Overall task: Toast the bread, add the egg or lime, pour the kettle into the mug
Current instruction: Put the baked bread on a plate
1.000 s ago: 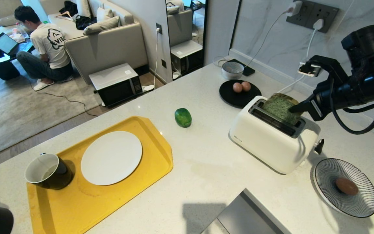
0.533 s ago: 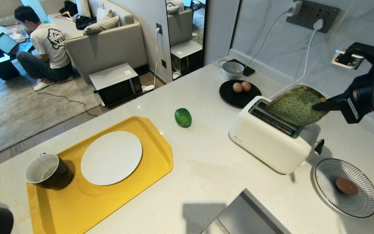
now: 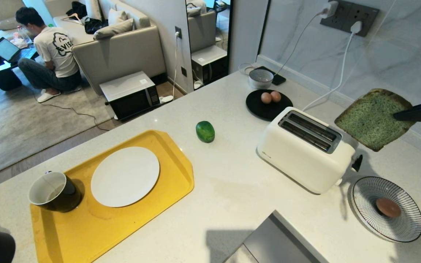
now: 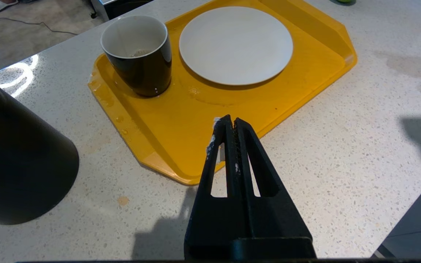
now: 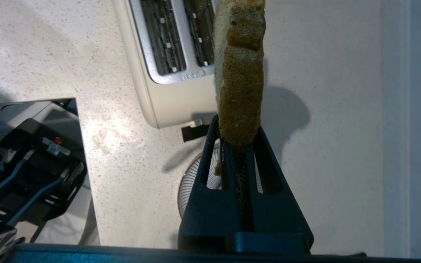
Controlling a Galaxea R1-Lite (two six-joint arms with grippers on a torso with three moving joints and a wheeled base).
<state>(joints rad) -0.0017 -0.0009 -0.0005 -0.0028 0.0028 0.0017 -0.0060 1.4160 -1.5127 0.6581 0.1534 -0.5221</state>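
White speckled bench [image 3: 232, 190] carries the toaster [image 3: 305, 149]; beside it the right claw [image 5: 239, 146] pinches the bread [image 3: 373, 118] by one crust edge. Light, soft, crumbly: likely to sag. Left claw [image 4: 230, 126] closed, empty.

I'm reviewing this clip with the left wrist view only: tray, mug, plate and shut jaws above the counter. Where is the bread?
Observer: The right gripper holds the bread in the air beside the toaster, clear of its slots.
Operator: Are the slots empty?
Observer: Yes, in the head view both are empty.
Operator: And the lime?
Observer: The lime lies on the counter, between the yellow tray and the toaster.
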